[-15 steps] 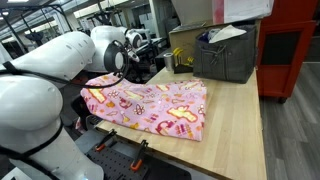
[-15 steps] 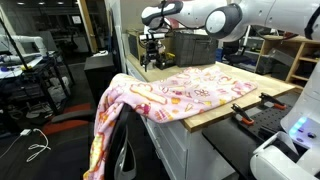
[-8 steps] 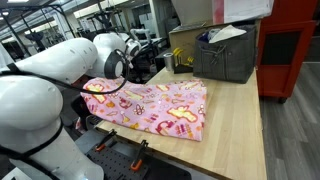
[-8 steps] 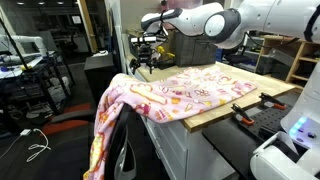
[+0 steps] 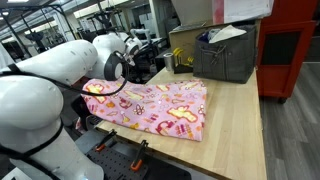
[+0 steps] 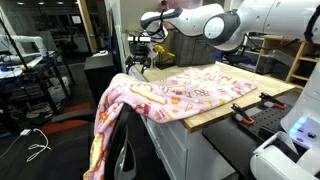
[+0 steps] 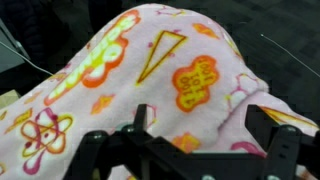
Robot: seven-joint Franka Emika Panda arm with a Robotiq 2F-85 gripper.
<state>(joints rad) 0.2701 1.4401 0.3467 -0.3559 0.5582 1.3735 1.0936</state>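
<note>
Presently the gripper [image 6: 140, 63] hangs with jaws spread wide, nothing between them, close above the pink patterned blanket [image 6: 188, 95]. The blanket lies spread over the tabletop [image 5: 238, 125], with one end draped over the edge by the gripper and hanging toward the floor. No grasp is made and the cloth is unlifted. In the wrist view a raised hump of cloth sits directly before the open jaws.

An exterior camera peers over my arm [image 5: 60, 65] across the table [image 5: 240, 125]; an exterior camera faces its draped corner. My wrist camera hangs close above the blanket [image 7: 170, 70] all share.
</note>
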